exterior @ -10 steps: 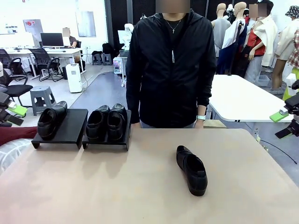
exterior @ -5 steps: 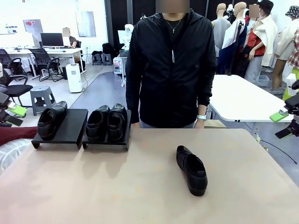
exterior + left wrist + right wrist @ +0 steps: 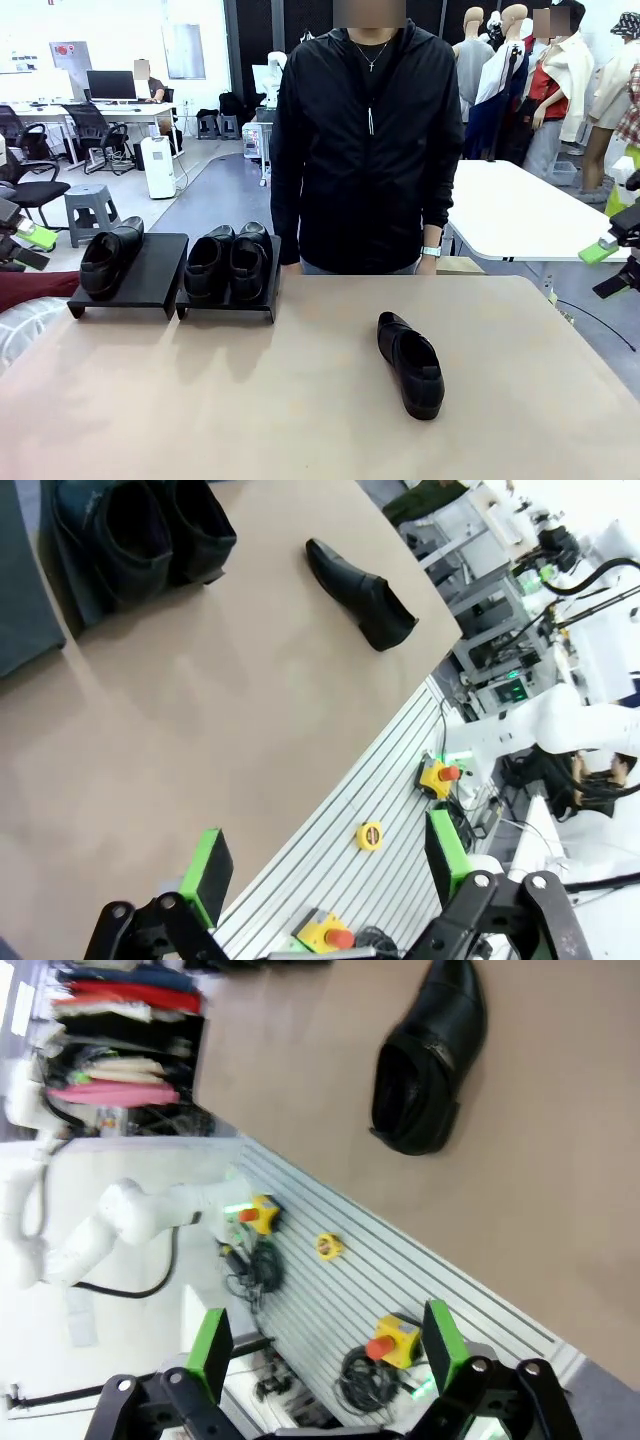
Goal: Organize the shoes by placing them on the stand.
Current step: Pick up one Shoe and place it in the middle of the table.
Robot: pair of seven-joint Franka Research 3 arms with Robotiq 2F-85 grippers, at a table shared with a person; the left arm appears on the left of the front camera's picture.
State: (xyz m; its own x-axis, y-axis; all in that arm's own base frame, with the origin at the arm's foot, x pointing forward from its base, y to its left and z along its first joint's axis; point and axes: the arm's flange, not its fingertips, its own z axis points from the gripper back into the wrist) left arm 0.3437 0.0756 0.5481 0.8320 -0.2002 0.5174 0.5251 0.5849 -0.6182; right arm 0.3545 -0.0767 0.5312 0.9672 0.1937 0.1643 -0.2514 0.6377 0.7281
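Left gripper (image 3: 22, 245): parked at the left edge of the front view, off the bench (image 3: 300, 400) and raised above its level. In its wrist view the gripper (image 3: 325, 865) has its fingers (image 3: 208, 872) spread wide with nothing between them, looking down past the near bench edge.

Left stand (image 3: 135, 275): one shoe (image 3: 108, 257) sits on its left part, toe away from the robot. The right part of this stand is bare.

Right stand (image 3: 232, 290): touching or just beside the left stand; a pair of shoes (image 3: 228, 263) rests on it side by side.

Loose shoe (image 3: 410, 365): lies on the bench right of centre, well apart from both stands, toe away from the robot's side.

Person (image 3: 365, 140): stands at the far edge of the bench, arms hanging down.

Right gripper (image 3: 612, 258): at the right edge of the front view, off the bench and raised. In its wrist view the gripper (image 3: 325, 1345) has fingers (image 3: 210, 1345) spread wide, empty.

Change from the earlier frames: shoes, stands and person unmoved. Both grippers are still at the picture edges.
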